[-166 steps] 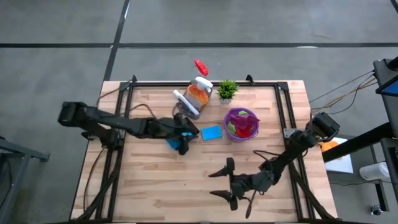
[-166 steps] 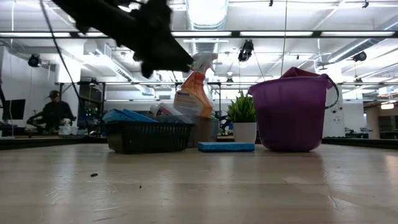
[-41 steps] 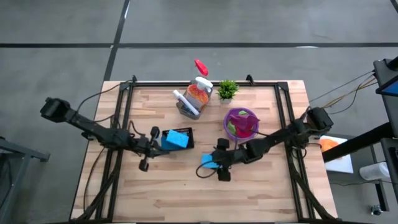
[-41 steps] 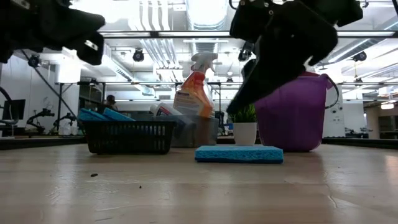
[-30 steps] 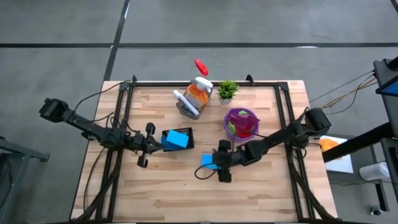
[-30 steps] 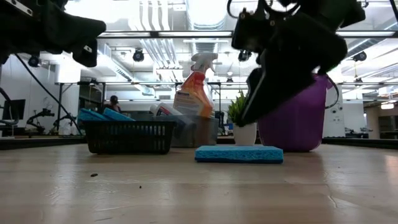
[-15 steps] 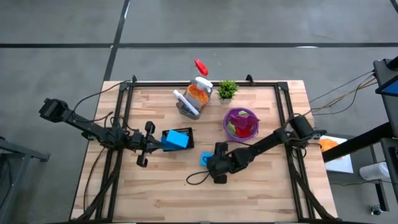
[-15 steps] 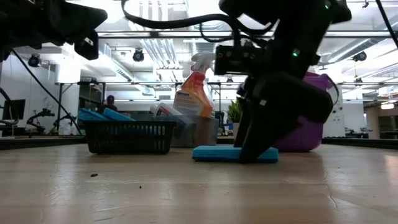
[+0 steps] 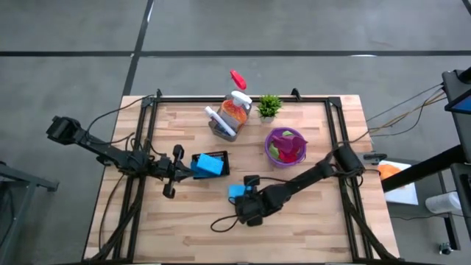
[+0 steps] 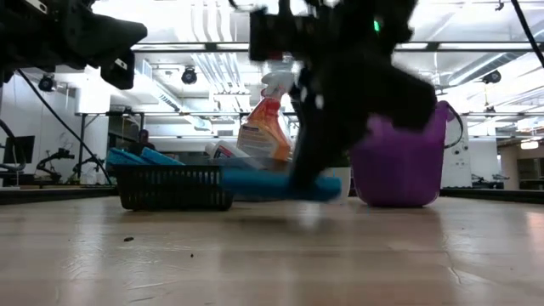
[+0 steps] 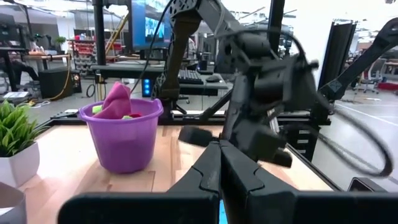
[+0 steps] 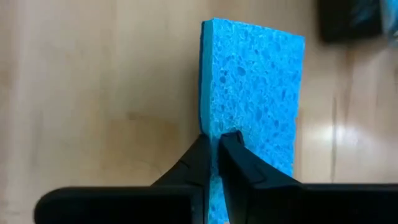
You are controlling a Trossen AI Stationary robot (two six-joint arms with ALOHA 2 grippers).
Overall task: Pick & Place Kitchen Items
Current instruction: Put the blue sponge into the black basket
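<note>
Surface (image 9: 309, 221) of pale wood carries one purple bucket (image 9: 275, 157) stuffed with magenta, red and green cloths (image 9: 288, 146), one dark basket (image 9: 222, 154) holding blue sponges (image 9: 209, 165), one grey holder (image 9: 218, 129) with an orange spray bottle (image 9: 235, 109) and a white bottle (image 9: 218, 120), and one small potted plant (image 9: 268, 106); a red object (image 9: 238, 78) lies on the floor beyond the far edge. Two arms work here. The left claw (image 9: 170, 171) hangs just beside the basket on its left, fingers closed on nothing, where it was half a second ago. The right claw (image 9: 240, 199) pinches one loose blue sponge (image 9: 236, 192) by its edge, fingers tight on it, and the low view shows the sponge off the wood, level with the basket's rim. Half a second ago that sponge lay flat nearer the bucket; it has since been lifted and carried toward the basket.
</note>
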